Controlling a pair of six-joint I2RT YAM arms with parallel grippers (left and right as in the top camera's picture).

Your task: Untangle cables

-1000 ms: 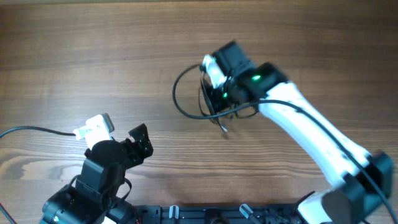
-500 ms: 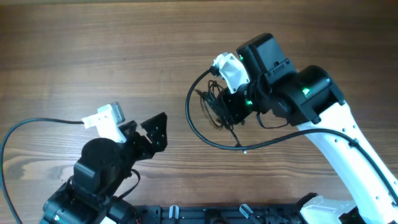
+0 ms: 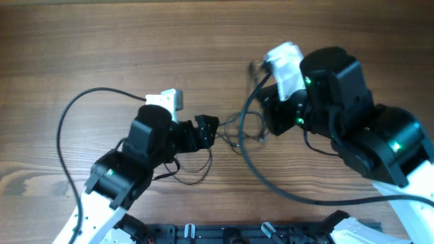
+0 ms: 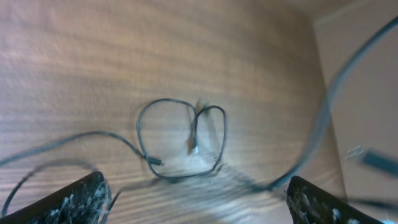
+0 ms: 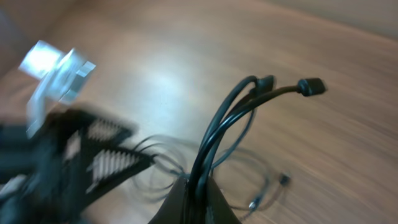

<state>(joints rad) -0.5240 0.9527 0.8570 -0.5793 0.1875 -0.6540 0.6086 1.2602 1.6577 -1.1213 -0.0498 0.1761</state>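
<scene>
between the arms on the table (image 3: 102, 41), the cables (image 5: 211, 137) lie looped and tangled; right gripper (image 5: 194, 198) seemingly pinches several strands, left gripper (image 4: 198, 198) gapes wide. untangling barely begun.

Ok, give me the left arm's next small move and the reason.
Probably ease the left tool forward over the thin cable loop and close. Its jaws stand wide open with the loop lying ahead between them, while the right tool looks clamped on cable strands to pull against.
</scene>
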